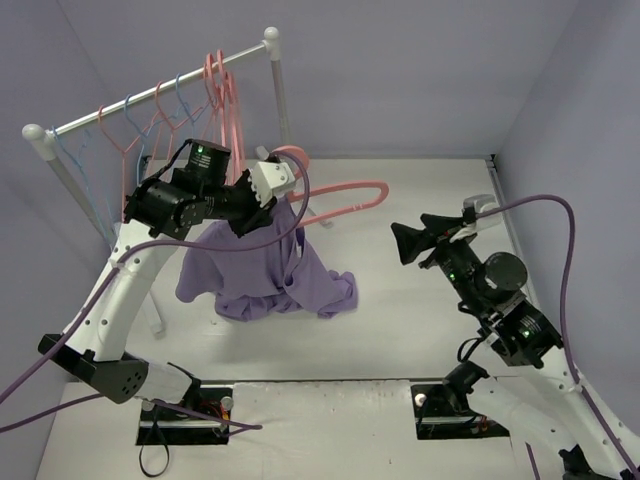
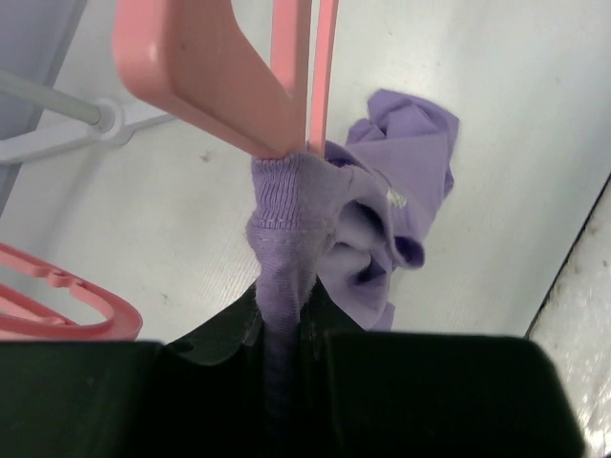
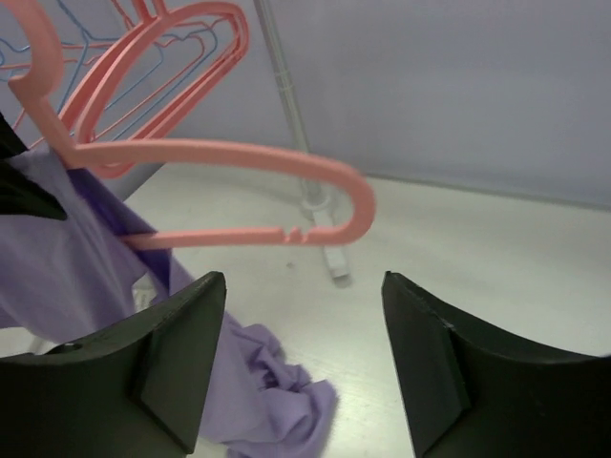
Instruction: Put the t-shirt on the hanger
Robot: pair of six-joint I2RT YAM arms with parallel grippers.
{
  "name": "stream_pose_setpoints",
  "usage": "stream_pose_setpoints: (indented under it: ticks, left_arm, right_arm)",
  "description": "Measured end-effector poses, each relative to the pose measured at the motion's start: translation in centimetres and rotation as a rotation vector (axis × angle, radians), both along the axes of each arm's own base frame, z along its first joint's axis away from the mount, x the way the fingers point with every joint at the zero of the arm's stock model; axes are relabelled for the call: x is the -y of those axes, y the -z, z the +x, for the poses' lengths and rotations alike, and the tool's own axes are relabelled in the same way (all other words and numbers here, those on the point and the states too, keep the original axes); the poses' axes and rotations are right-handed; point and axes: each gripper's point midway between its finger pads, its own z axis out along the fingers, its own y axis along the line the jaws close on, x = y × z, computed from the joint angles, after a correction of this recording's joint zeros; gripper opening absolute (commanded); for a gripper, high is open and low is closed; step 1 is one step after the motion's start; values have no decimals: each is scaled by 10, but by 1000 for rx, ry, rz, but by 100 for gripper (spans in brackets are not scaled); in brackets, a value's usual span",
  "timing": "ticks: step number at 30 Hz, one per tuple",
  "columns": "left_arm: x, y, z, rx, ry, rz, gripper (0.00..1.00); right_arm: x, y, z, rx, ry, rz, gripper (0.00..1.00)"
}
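The purple t-shirt (image 1: 265, 275) hangs from my left gripper (image 1: 262, 205), with its lower part bunched on the table. In the left wrist view the left gripper (image 2: 286, 310) is shut on the ribbed collar (image 2: 286, 205). The salmon-pink hanger (image 1: 350, 195) has one end in the shirt at the collar, and its other rounded shoulder sticks out to the right. It also shows in the left wrist view (image 2: 210, 67) and the right wrist view (image 3: 239, 157). My right gripper (image 1: 415, 240) is open and empty, to the right of the hanger's free shoulder. It also shows in the right wrist view (image 3: 296, 324).
A white clothes rack (image 1: 160, 95) stands at the back left with several more pink and blue hangers (image 1: 215, 85) on its rod. Its upright post (image 1: 283, 95) is just behind the held hanger. Lilac walls close in the table.
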Motion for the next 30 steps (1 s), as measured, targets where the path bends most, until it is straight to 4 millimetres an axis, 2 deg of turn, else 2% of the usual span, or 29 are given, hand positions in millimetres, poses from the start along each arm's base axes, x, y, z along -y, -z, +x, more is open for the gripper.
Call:
stream_pose_setpoints:
  ticks: [3, 6, 11, 17, 25, 30]
  left_arm:
    - [6, -1, 8, 7, -60, -28, 0]
    - [15, -1, 10, 13, -82, -50, 0]
    - [24, -3, 13, 11, -128, -80, 0]
    - [23, -12, 22, 26, -203, -118, 0]
    - [20, -14, 27, 40, -270, -116, 0]
    - [27, -14, 22, 48, -265, -108, 0]
  right_arm:
    - [-15, 18, 9, -84, -24, 25, 52]
    - [-35, 44, 17, -185, -57, 39, 52]
    - [-85, 88, 9, -329, -131, 25, 45]
    - [-125, 110, 6, -407, -123, 72, 43]
    - [-155, 147, 4, -506, -55, 106, 44]
    - [-172, 162, 1, -552, -35, 125, 45]
